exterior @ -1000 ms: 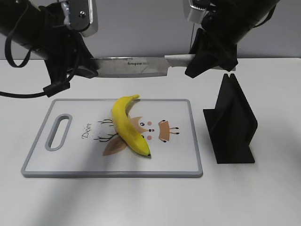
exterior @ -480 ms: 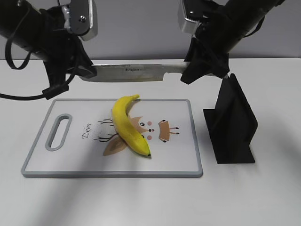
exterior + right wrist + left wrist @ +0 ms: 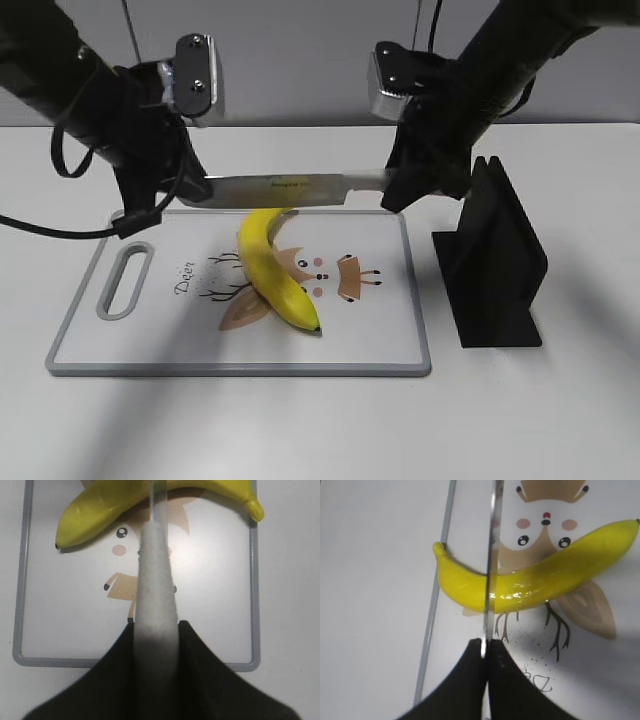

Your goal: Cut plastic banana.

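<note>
The yellow plastic banana (image 3: 272,268) lies whole on the white cutting board (image 3: 150,340), stem end toward the far edge. A long steel knife (image 3: 290,189) hangs level just above the banana's stem end. My left gripper (image 3: 197,188) is shut on the blade's tip. My right gripper (image 3: 398,184) is shut on the knife's white handle (image 3: 156,580). In the left wrist view the blade edge (image 3: 490,580) crosses the banana (image 3: 540,577) near its stem end, between my shut fingers (image 3: 484,655). In the right wrist view the banana (image 3: 115,502) lies beyond the handle.
A black knife stand (image 3: 492,260) stands on the table right of the board, close to my right arm. The board carries a deer drawing (image 3: 320,275) and a handle slot (image 3: 124,280) at its left end. White table all round.
Both arms have lowered the knife and brought it toward the front, from well above the board's far edge to just over the banana's stem end. The banana has not moved.
</note>
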You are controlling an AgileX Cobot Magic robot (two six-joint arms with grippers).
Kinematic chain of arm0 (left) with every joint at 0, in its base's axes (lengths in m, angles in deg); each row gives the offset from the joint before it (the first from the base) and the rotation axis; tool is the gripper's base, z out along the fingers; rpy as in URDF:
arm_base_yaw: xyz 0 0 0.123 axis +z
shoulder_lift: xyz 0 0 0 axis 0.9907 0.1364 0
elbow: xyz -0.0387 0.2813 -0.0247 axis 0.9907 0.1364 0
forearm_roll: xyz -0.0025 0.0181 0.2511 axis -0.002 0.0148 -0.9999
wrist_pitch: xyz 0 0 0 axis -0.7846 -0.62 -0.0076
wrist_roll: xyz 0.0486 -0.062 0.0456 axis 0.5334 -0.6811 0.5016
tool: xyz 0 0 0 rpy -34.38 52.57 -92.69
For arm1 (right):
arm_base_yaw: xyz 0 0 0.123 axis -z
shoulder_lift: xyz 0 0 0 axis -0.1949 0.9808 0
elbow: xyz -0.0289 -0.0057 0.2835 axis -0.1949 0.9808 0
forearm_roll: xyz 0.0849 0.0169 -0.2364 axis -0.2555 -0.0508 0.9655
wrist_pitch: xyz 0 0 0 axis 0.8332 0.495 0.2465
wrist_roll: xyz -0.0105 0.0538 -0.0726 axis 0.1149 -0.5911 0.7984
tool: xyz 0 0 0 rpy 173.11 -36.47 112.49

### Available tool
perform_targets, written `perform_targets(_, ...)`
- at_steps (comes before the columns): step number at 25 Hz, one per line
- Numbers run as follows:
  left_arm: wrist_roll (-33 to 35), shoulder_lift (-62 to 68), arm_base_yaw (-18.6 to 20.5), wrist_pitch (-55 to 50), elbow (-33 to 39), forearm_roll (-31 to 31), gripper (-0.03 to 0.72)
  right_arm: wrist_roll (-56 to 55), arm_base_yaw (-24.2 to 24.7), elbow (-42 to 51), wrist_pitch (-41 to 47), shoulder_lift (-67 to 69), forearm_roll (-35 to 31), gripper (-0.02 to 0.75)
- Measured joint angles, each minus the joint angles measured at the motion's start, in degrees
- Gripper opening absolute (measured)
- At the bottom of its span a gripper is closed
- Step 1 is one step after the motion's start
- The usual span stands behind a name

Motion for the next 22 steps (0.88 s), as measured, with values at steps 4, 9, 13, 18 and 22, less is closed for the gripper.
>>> perform_targets(4,0.0,4.07,0.07,-0.18,-0.05,0.75,0.003,0.04,-0.02,-0.12,0.05,3.99,0.0,0.179)
perform_targets(9,-0.1,9.64,0.07,-0.49,-0.64,2.33,-0.002,0.24,-0.02,-0.23,-0.43,9.55,0.63,0.184)
perform_targets(13,-0.1,11.51,0.07,0.17,-0.85,3.91,-0.005,0.38,-0.07,-0.34,-1.59,10.03,1.35,0.188)
perform_targets(18,-0.12,12.49,0.07,0.81,-0.79,4.48,-0.009,0.38,-0.07,-0.47,-1.72,10.32,1.29,0.189)
perform_targets(22,-0.12,12.54,0.07,0.93,-0.79,4.48,-0.009,0.38,-0.07,-0.47,-1.9,10.32,1.29,0.19)
